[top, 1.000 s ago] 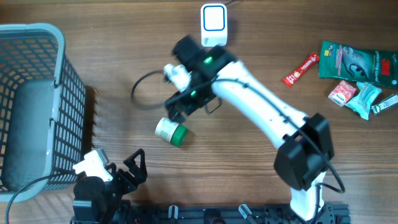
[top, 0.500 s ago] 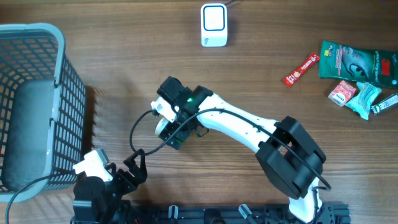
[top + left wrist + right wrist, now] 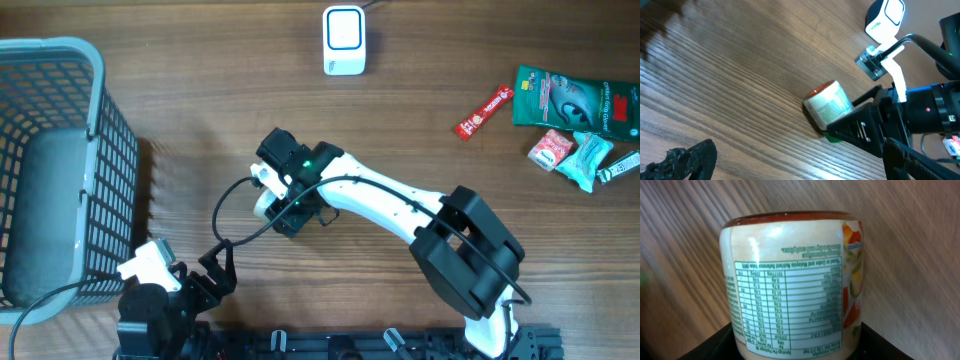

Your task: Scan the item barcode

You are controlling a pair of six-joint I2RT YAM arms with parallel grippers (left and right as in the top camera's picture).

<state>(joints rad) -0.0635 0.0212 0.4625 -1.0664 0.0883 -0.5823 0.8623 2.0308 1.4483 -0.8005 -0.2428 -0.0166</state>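
Wooden tabletop carried the jar on its side near the middle, toward the front edge. The right gripper straddled it, though whether it was clamped I could not tell. The left gripper stood open. A square squeeze across the jar's body would likely leave the label clear for the scanner at the far edge.

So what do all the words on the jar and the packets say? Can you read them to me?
On the jar: a green table of numbers, upside down in the right wrist view, too small to read.
On the red sachet: white writing, too small to read.
On the green packet: writing too blurred to read.
On the small packets: too small to read.
On the white scanner: no words show.
So there is nothing to quote.
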